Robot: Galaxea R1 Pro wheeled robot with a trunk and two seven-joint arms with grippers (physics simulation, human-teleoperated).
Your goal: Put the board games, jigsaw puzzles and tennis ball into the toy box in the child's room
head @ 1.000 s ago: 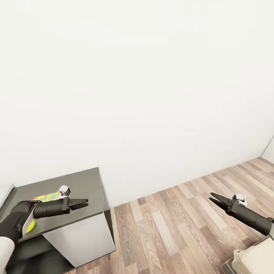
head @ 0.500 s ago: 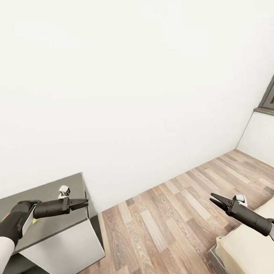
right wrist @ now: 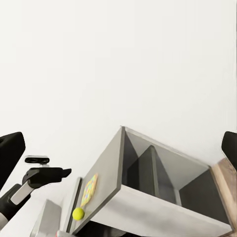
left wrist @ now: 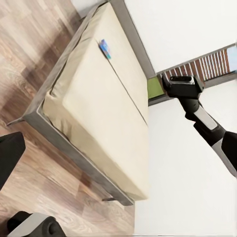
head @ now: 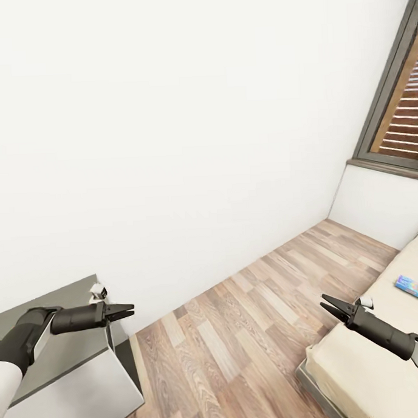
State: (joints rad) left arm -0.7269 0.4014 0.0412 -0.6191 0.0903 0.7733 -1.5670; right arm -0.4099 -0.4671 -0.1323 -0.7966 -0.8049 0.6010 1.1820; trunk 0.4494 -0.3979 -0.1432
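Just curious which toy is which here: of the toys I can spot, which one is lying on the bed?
The light blue board game, a thin flat box lying on the beige bed. The tennis ball and the multicoloured jigsaw puzzle sit on the dark grey cabinet instead.

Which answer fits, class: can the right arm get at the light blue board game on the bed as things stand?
Probably not yet. The right gripper hangs open over the floor beside the bed; the light blue board game lies further along the mattress, with nothing between them. The robot likely needs to close in.
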